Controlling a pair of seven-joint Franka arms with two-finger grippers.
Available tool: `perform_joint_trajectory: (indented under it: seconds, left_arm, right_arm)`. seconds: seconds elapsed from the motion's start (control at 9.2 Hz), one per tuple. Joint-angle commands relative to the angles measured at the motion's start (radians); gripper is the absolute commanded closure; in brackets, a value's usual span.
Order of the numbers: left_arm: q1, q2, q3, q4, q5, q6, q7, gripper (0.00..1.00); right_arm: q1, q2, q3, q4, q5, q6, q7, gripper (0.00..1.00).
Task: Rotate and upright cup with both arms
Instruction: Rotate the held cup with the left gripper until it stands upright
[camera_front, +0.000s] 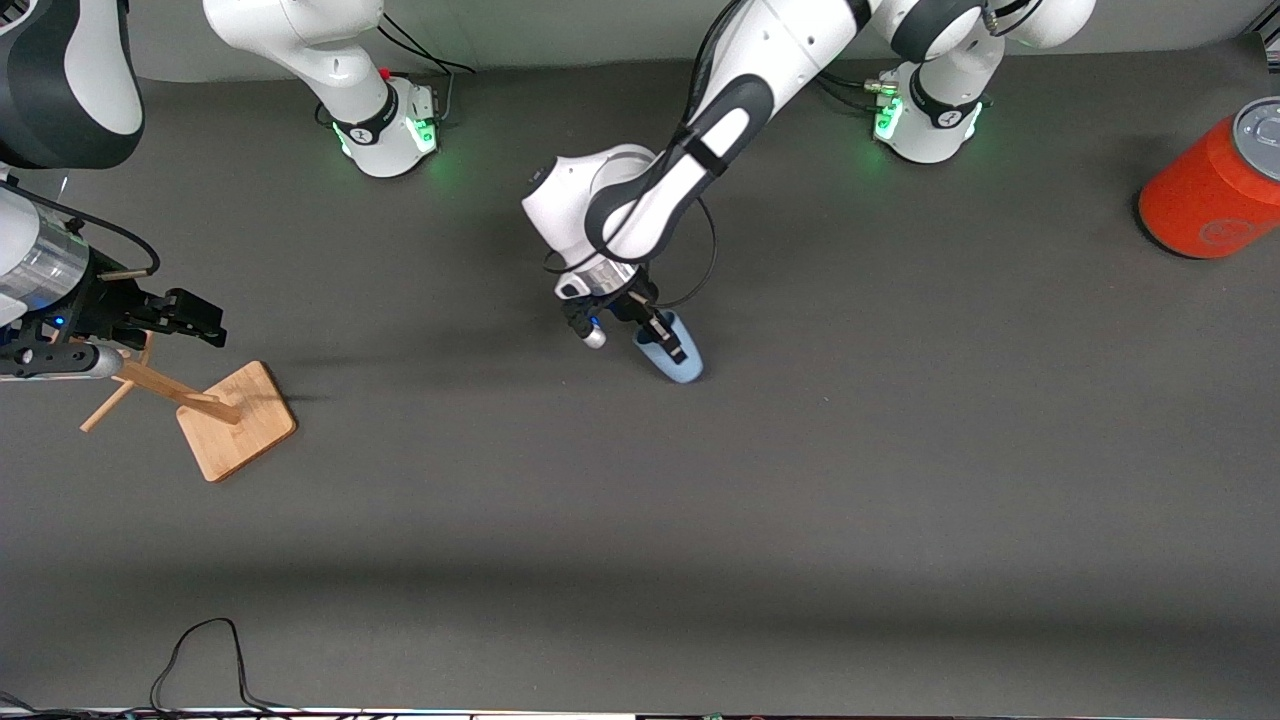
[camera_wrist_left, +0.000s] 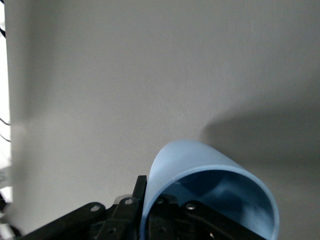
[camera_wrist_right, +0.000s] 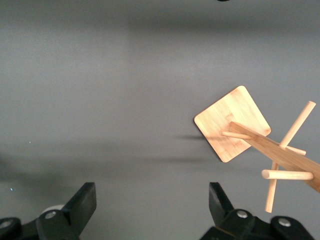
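- Over the wooden stand (camera_front: 236, 418) at the right arm's end of the table: right gripper (camera_front: 150, 320), waiting, fingers (camera_wrist_right: 80, 205) spread wide, holding nothing.
- Near the middle of the table (camera_front: 900, 450): left gripper (camera_front: 640, 335), squeezed tight on the rim of the cup (camera_front: 675, 355).
- Held by its rim, open mouth toward the gripper.
- At the left arm's end: big orange can (camera_front: 1215, 190), well apart from the cup.

Pale-blue cup (camera_front: 678, 362) – plain; orange-red can (camera_front: 1212, 195), silver top; light wooden stand (camera_front: 237, 420); dark grey table (camera_front: 800, 520).
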Motion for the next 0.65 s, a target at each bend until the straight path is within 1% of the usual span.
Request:
perform_joint_trajectory:
  seconds: [0.0, 0.11, 0.22, 0.33, 0.43, 0.54]
  left_arm:
    - [0.087, -0.054, -0.008, 0.080, -0.186, 0.018, -0.251, 1.00]
    - [0.117, -0.121, -0.007, 0.040, -0.284, 0.064, -0.297, 1.00]
    - [0.175, -0.219, -0.007, -0.051, -0.364, 0.087, -0.294, 1.00]
    - [0.194, -0.309, -0.007, -0.184, -0.394, 0.174, -0.297, 1.00]
    - [0.209, -0.353, -0.004, -0.340, -0.416, 0.336, -0.346, 1.00]
    - [0.211, -0.343, -0.004, -0.413, -0.416, 0.442, -0.422, 1.00]
  right_arm:
    - [0.003, -0.018, -0.003, -0.007, 0.016, -0.007, 0.003, 0.00]
    - [0.002, -0.016, 0.003, -0.007, 0.016, -0.002, 0.002, 0.00]
    - [0.002, -0.018, 0.006, -0.007, 0.018, -0.002, 0.002, 0.00]
    - [0.002, -0.016, 0.017, -0.008, 0.019, -0.005, 0.002, 0.00]
    - [0.003, -0.013, 0.017, -0.025, 0.019, -0.007, 0.005, 0.00]
    - [0.002, -0.019, 0.017, -0.037, 0.019, -0.002, 0.002, 0.00]
